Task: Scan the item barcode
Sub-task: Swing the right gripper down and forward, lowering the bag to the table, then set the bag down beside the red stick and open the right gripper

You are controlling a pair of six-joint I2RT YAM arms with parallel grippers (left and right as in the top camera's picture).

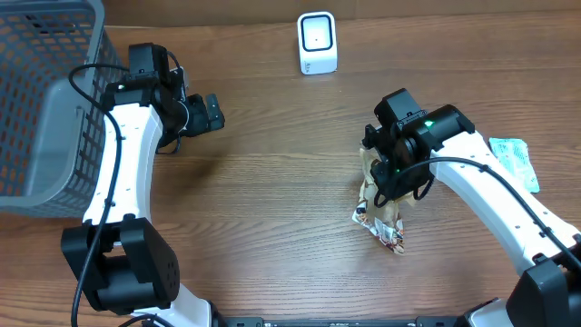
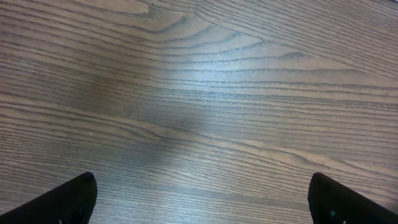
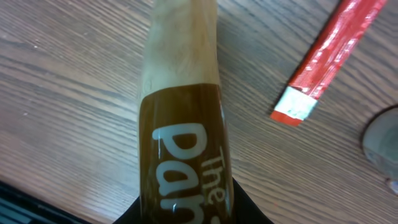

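The item is a tan and brown packet (image 3: 180,124) with white lettering. My right gripper (image 3: 186,208) is starting to open at its upper end, a black finger on each side. Seen from above, the packet (image 1: 369,173) hangs upright under that gripper (image 1: 388,174), just over the table. No barcode shows on it in any view. A white scanner (image 1: 317,43) stands at the back centre, well away from the packet. My left gripper (image 1: 211,113) hovers open at the left, and its wrist view shows only bare wood between the wide-set fingertips (image 2: 74,196).
A grey mesh basket (image 1: 41,109) fills the left edge. A red stick packet (image 3: 326,59) lies on the wood beside the held item, seen only in the right wrist view. A green packet (image 1: 515,159) lies at the right.
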